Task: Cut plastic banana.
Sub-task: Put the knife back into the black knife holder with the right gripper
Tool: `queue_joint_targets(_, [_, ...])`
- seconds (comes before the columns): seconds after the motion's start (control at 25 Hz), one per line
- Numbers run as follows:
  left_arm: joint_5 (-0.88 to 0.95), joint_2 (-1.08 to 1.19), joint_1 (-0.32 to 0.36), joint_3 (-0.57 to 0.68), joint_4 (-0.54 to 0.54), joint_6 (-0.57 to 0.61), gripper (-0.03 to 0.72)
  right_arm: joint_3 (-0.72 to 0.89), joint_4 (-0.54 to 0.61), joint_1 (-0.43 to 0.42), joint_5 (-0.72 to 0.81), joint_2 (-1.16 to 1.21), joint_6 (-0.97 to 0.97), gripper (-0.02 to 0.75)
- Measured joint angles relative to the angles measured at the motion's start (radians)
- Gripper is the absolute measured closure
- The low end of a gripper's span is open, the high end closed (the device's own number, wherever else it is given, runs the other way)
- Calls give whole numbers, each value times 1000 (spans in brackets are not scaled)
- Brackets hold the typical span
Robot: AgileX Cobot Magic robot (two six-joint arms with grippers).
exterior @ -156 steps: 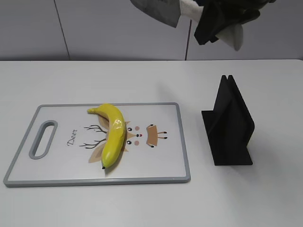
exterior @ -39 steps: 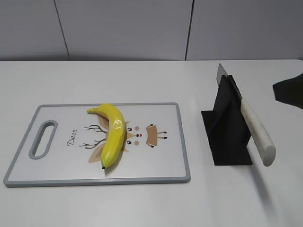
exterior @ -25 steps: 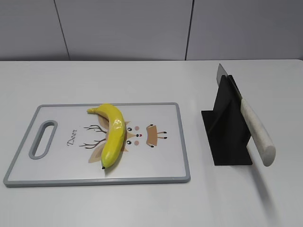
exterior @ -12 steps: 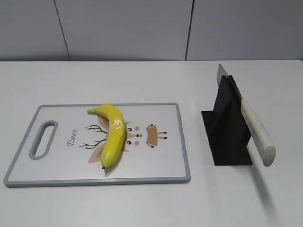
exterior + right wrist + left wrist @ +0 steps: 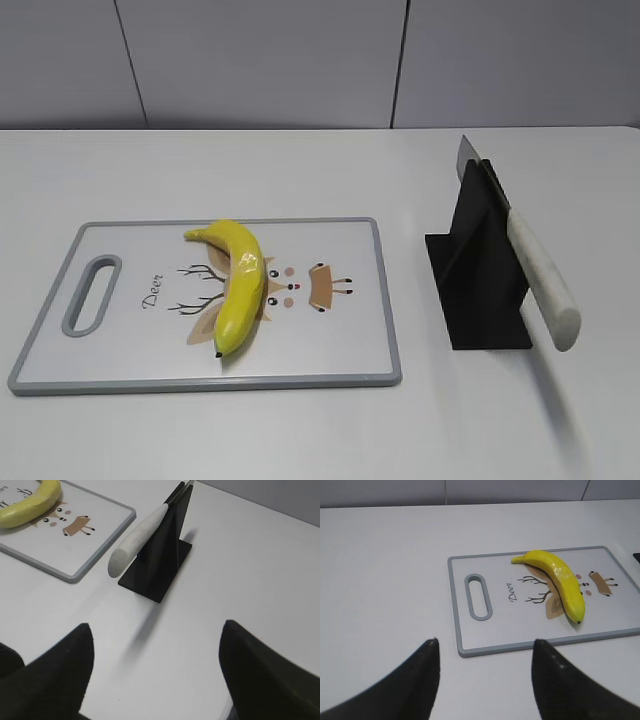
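Note:
The yellow plastic banana (image 5: 238,281) lies whole on the white cutting board (image 5: 345,350), near its middle; it also shows in the left wrist view (image 5: 560,582) and partly in the right wrist view (image 5: 27,504). A knife with a pale handle (image 5: 540,283) rests in a black stand (image 5: 483,262) to the right of the board. My left gripper (image 5: 485,645) is open and empty, hovering off the board's handle end. My right gripper (image 5: 156,630) is open and empty, above bare table near the knife stand (image 5: 162,555). Neither gripper shows in the exterior view.
The cutting board has a grey rim and a handle slot (image 5: 90,293) at its left end, with a deer drawing under the banana. The knife handle (image 5: 135,539) sticks out of the stand toward the front. A grey wall runs behind the white table.
The right gripper held the knife high at first; the knife then stood in the stand and the arm withdrew out of the exterior view. In the last second nothing moved.

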Motion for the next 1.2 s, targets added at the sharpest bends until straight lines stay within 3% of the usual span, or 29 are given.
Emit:
queue_joint_targets(0.24, [0, 0, 0, 0, -1, 0, 136, 0, 11, -20, 0, -31, -1, 146])
queue_joint_targets(0.56, [0, 0, 1, 0, -3, 0, 137, 0, 23, -207, 0, -33, -1, 146])
queue_joint_targets(0.72, [0, 0, 1, 0, -3, 0, 137, 0, 24, -255, 0, -33, -1, 146])
queue_joint_targets(1.2, [0, 0, 1, 0, -3, 0, 137, 0, 25, -291, 0, -33, -1, 146])
